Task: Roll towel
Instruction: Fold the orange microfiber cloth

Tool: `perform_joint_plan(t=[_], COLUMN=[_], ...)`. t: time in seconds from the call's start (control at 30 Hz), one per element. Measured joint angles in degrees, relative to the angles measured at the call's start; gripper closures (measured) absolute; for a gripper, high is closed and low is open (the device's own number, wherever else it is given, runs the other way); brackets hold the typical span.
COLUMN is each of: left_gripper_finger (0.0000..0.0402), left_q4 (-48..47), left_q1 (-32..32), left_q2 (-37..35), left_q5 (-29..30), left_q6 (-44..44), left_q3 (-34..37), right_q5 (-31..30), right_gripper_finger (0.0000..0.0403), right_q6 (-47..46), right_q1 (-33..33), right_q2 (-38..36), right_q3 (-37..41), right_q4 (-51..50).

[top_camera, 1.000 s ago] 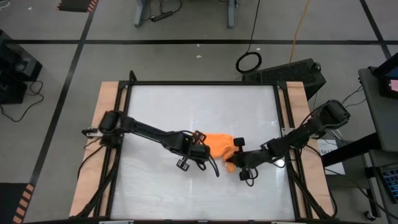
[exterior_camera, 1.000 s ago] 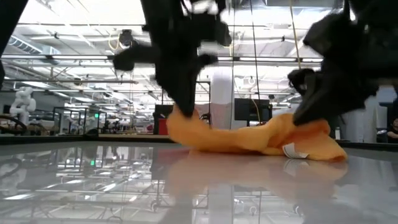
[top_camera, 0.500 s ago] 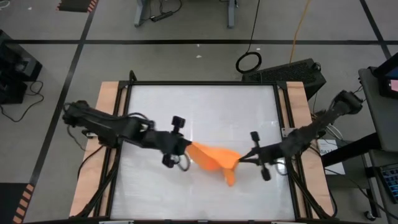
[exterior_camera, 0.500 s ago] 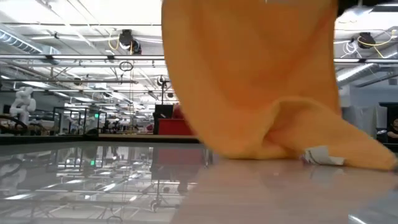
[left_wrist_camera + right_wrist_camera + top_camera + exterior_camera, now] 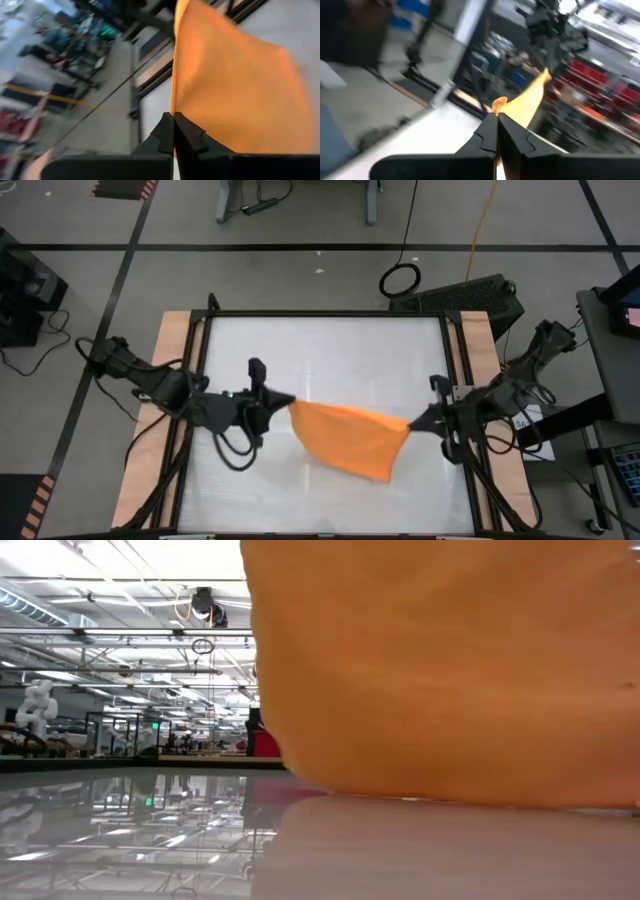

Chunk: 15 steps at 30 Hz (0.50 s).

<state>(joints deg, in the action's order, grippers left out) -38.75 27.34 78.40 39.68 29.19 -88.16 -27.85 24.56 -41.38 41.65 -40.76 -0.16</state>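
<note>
The towel (image 5: 348, 438) hangs spread between the two arms over the near half of the desk (image 5: 325, 345), pulled taut along its top edge. In the high view the left tool (image 5: 287, 400) pinches the towel's upper left corner, and the right tool (image 5: 410, 423) pinches the upper right corner, which sits a little nearer the desk's front edge than the left one. The cloth sags from that stretched edge to a point toward the front of the desk.

The left wrist view shows the left tool's fingers (image 5: 165, 134) pressed tight together with the towel's edge (image 5: 235, 85) caught between them, the orange sheet fanning out beyond. The right wrist view shows the right tool's fingers (image 5: 489, 132) likewise clamped shut on a corner of the towel (image 5: 527, 100), with the cloth seen nearly edge-on running away from them.

In the low view the towel (image 5: 440, 670) fills most of the picture as a broad orange curtain; its lower edge meets the glossy desk surface (image 5: 130, 840) or hangs just over it, and which one I cannot tell. Neither tool shows in that view.
</note>
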Motion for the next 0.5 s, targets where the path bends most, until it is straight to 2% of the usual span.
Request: perform_joint_plan(t=[0.2, 0.4, 0.5], left_gripper_finger=[0.0400, 0.0400, 0.0400], left_q4=[0.81, 3.03, 9.44], left_q1=[-6.88, -19.02, -24.67], left_q2=[-0.15, -0.13, -0.12], left_q5=[5.68, 4.37, 2.02], left_q6=[5.45, 12.74, 18.97], left_q3=[0.00, 0.00, -0.02], right_q5=[-9.16, -17.01, -17.02], right_gripper_finger=[0.0402, 0.0402, 0.0403], right_q6=[3.48, 11.02, 16.42], right_q1=[2.58, 8.21, 12.02], right_q2=[-1.25, -2.97, -3.19], right_q3=[-5.69, -10.72, -13.60], right_q4=[-9.80, -18.84, -19.65])
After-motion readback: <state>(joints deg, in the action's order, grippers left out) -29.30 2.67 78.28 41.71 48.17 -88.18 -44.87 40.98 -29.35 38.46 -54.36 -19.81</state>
